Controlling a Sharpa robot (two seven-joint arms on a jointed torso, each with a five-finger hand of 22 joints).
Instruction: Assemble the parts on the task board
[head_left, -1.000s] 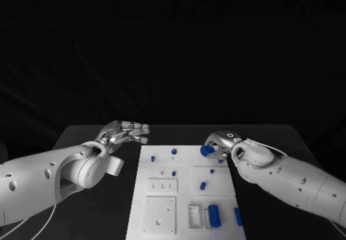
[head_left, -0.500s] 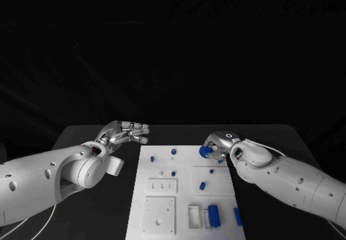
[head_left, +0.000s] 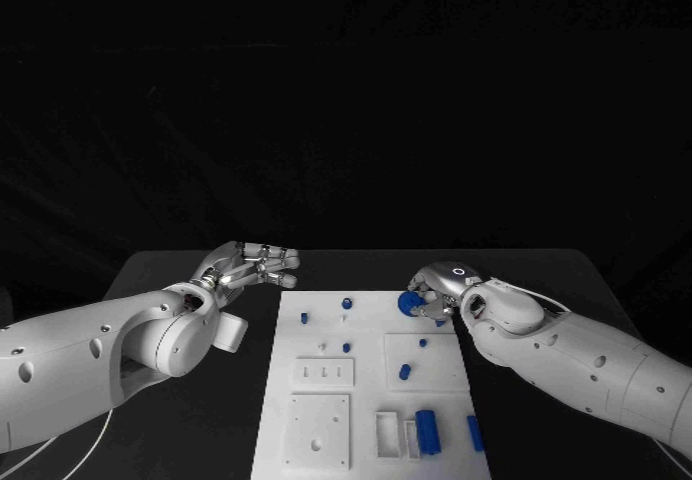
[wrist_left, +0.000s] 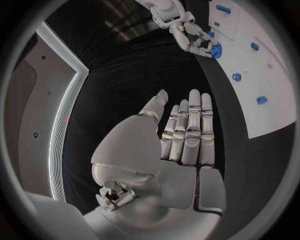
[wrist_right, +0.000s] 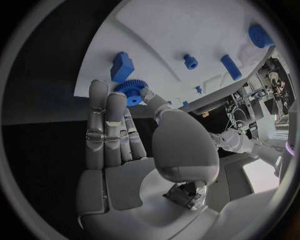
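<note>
the right hand (head_left: 437, 291) pinches a small blue gear (wrist_right: 130, 93) between thumb and fingertips at the far right corner of the task board (head_left: 325, 440), holding it just over the white plate; in the right wrist view the toothed rim shows clearly between the pads, with a blocky blue part (wrist_right: 121, 65) lying just beside it on the board. the gear looks like a light, stiff plastic piece, unlikely to bend or break, but its teeth give a narrow, bumpy edge and the smooth faces could slip, so the sound grip seems to be across the rim as it is now, leaving the centre free to go down on whatever peg or seat it belongs to. the left hand (head_left: 248, 264) hovers off the board's far left corner over the black table (head_left: 173, 270), fingers straight and close together with the thumb apart, holding nothing. other blue parts sit scattered along the board: small pegs (head_left: 348, 301) near the far edge, a short one (head_left: 405, 371) mid-board, and taller cylinders (head_left: 427, 422) by the slotted holder near the front. the board is hard, flat and matte white, the table dark and plain, and there seems to be fair room round the gear, though the block nearby is close enough to be nudged.
</note>
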